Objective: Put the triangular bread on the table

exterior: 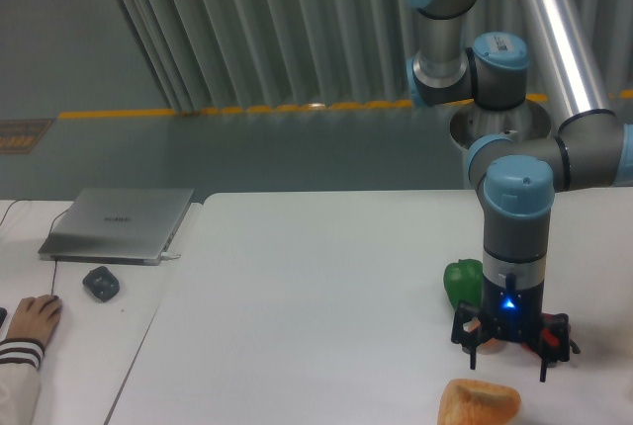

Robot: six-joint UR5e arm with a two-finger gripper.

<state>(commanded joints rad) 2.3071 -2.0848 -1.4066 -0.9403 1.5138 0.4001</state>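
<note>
I see the triangular bread (pixel 480 404) lying on the white worktop (pixel 297 316) near its front edge, just below and left of my pincer (pixel 509 344), not touching it. The pincer hangs spread wide, gripping nothing, with a green pepper (pixel 462 282) just behind it to the left. On the side desk sit a closed laptop (pixel 119 223), a mouse (pixel 101 283) and someone's hand (pixel 32 319).

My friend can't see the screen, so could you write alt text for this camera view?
A robot arm's open gripper hovers over a white table, just above an orange triangular bread lying free near the front edge. A green pepper sits behind the gripper. On a desk at left are a closed laptop, a mouse and someone's hand.
</note>
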